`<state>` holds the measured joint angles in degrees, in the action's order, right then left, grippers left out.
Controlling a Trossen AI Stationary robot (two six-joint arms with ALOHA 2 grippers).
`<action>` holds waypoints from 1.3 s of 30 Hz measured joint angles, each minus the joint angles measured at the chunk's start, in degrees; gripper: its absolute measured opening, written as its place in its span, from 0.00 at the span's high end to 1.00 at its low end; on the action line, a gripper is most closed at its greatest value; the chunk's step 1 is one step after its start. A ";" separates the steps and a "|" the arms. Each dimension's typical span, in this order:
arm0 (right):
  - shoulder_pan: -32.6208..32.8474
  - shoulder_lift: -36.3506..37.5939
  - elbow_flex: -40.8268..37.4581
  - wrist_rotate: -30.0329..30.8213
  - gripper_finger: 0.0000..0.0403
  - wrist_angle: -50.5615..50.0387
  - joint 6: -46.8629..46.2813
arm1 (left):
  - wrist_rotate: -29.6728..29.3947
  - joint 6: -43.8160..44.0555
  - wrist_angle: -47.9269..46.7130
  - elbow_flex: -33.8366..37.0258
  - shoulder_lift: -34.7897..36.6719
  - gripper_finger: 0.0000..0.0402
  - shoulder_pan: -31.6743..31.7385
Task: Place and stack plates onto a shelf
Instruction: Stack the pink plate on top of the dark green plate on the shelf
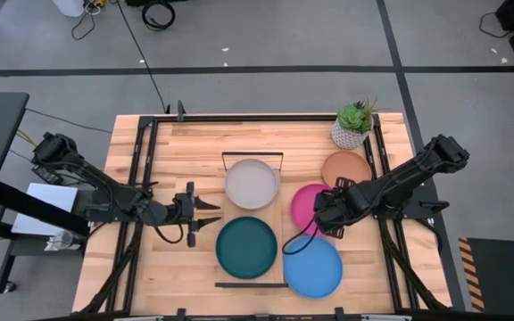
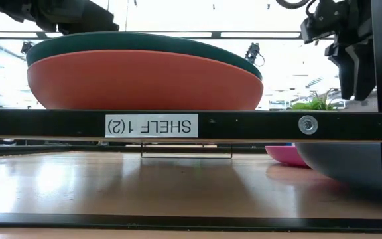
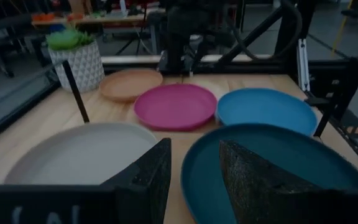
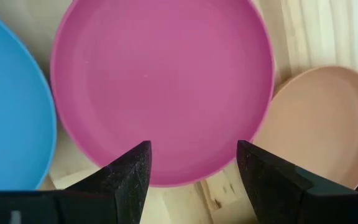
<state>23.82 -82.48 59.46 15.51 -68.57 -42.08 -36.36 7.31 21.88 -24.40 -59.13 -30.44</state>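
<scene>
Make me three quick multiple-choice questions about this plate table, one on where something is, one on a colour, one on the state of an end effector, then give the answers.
1. Where is the potted plant?
A. on the shelf
B. at the table's far right corner
C. on the blue plate

2. What colour is the plate right under the right end effector?
A. magenta
B. grey
C. orange

3. How is the left end effector?
A. shut on a plate
B. open, holding nothing
C. out of view

Answers:
1. B, the high view shows it beside the terracotta plate.
2. A, the magenta plate fills the right wrist view.
3. B, its fingers stand apart beside the dark teal plate.
</scene>
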 joint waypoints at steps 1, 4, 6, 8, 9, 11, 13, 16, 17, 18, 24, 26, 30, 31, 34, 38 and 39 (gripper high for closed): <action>-0.02 0.11 -0.40 0.00 0.40 0.13 -0.25 | 0.00 1.03 -0.80 0.00 0.00 0.64 0.00; -0.53 0.20 -2.83 -0.26 0.40 2.21 -0.52 | 0.00 2.87 -1.84 0.02 0.00 0.64 0.00; -1.12 0.20 -5.60 -0.70 0.40 6.43 0.51 | 0.11 3.61 -2.22 0.02 0.00 0.64 0.00; -1.58 0.20 -8.52 -1.37 0.40 11.31 2.91 | 0.37 4.08 -2.44 0.02 0.00 0.64 0.00; -1.64 0.18 -9.53 -2.38 0.40 13.39 4.50 | 0.39 4.11 -2.46 0.02 0.00 0.64 0.00; -1.18 0.16 -10.20 -6.20 0.40 15.91 8.14 | 0.42 4.22 -2.48 0.02 0.00 0.64 0.00; 0.98 0.16 -10.21 -7.57 0.41 16.68 11.06 | 0.47 4.90 -2.68 0.02 0.00 0.64 0.00; 5.75 0.18 -10.96 -7.41 0.43 16.13 15.49 | 0.65 6.43 -4.01 0.02 0.00 0.64 -0.06; 7.06 0.18 -11.47 -7.27 0.45 16.61 16.43 | 0.68 7.17 -4.46 0.02 -0.01 0.64 -0.07; 8.30 0.18 -12.03 -6.43 0.46 17.00 16.58 | 0.72 7.72 -4.87 0.02 -0.02 0.64 -0.07; 10.76 0.16 -16.08 -5.08 0.53 19.48 16.88 | 0.72 8.67 -5.14 0.02 -0.04 0.64 -0.07; 10.77 0.16 -17.60 -5.08 0.56 20.52 17.99 | 0.72 8.67 -5.08 0.02 -0.04 0.64 -0.07; 10.22 0.16 -19.41 -5.33 0.65 22.50 19.90 | 0.71 9.00 -5.10 0.02 -0.17 0.64 -0.07; 10.11 0.16 -19.51 -5.53 0.67 22.57 20.35 | 0.70 9.01 -5.07 0.02 -0.17 0.64 -0.07; 9.70 0.16 -19.51 -6.83 0.77 23.05 21.63 | 0.70 9.02 -5.02 0.02 -0.17 0.64 -0.07; 9.04 0.16 -19.48 -9.16 0.91 24.49 22.98 | 0.70 9.04 -5.03 0.02 -0.17 0.64 -0.07; 9.02 0.16 -19.27 -9.79 0.94 24.93 23.40 | 0.70 9.04 -5.02 0.02 -0.17 0.64 -0.07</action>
<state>32.84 -82.32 40.20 5.72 -43.64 -18.68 -35.66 16.36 16.86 -24.38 -59.31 -30.50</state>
